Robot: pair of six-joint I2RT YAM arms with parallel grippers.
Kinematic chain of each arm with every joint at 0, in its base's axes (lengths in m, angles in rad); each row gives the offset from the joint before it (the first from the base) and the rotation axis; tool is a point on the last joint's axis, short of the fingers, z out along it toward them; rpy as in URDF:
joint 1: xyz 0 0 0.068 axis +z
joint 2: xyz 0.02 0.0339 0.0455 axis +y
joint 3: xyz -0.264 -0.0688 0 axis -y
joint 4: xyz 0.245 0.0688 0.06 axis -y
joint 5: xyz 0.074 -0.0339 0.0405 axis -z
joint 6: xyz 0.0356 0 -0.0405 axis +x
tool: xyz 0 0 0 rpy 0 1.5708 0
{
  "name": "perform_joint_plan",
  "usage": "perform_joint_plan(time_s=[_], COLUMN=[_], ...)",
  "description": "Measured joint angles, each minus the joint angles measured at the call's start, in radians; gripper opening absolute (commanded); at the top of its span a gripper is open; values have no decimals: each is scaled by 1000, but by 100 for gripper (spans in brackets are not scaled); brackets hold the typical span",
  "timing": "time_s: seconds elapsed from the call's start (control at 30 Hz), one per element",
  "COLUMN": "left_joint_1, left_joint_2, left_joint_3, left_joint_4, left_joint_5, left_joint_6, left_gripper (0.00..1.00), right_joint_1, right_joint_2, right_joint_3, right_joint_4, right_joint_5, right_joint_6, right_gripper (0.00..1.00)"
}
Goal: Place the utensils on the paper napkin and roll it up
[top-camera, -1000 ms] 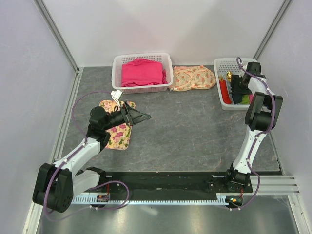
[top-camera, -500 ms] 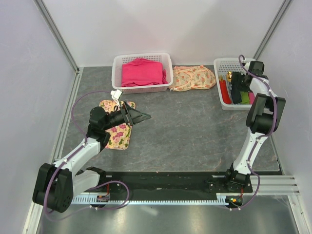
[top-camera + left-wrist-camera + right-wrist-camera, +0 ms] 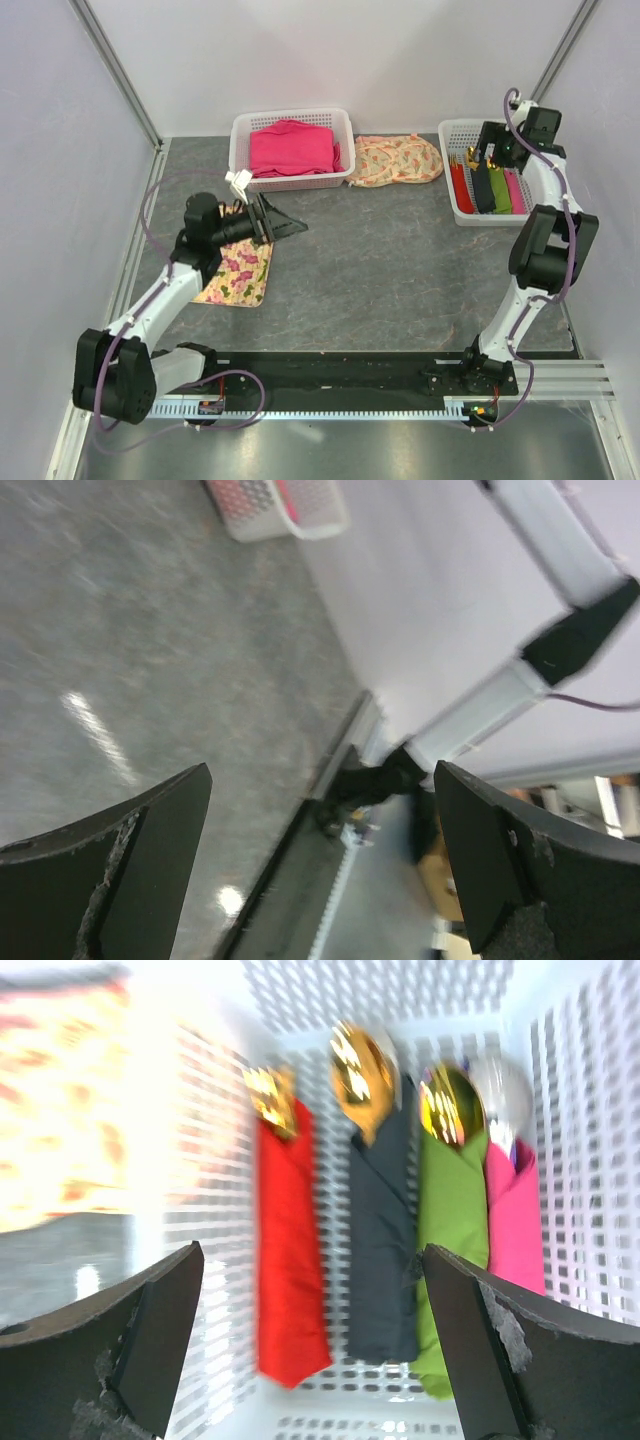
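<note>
The paper napkin (image 3: 383, 1250) is a dark roll lying in the white basket (image 3: 455, 205) at the back right, between a red roll and a green one. A gold utensil head (image 3: 360, 1068) sticks out of its far end; the rest of the utensils are hidden inside. The roll shows in the top view as a black strip (image 3: 484, 190). My right gripper (image 3: 312, 1252) hangs open above the basket, fingers apart and touching nothing (image 3: 479, 155). Over the left side of the table my left gripper (image 3: 293, 228) points right, open and empty (image 3: 322, 775).
A red roll (image 3: 288, 1260), a green roll (image 3: 452, 1250) and a pink roll (image 3: 515, 1220) share the basket. A floral mat (image 3: 238, 278) lies under the left arm. A basket of pink cloth (image 3: 292, 148) and a floral cloth (image 3: 398, 158) sit at the back.
My right gripper opened fully and pulled up and back from the basket, uncovering the dark roll. My left arm moved only slightly with its gripper open.
</note>
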Motion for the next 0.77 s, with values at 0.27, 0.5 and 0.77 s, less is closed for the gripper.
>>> perform_joint_plan(time_s=[0.27,0.5,0.77], left_joint_1=[146,236,232], left_joint_2=[218,319,204], left_joint_3=[615,790,571], left_joint_4=[-682,-1027,-1163], left_joint_5=[-35,-134,-328], left_joint_6=[455,711,895], left_gripper=[100,100,100], right_joint_1=[70,266,320], right_joint_2=[-244,-519,-789], right_joint_3=[-7,-249,-678], right_joint_4=[-65,-130,-222], right_joint_5=[-127,-176,-146], right_joint_6=[22,25,-18], right_gripper=[98,98,98])
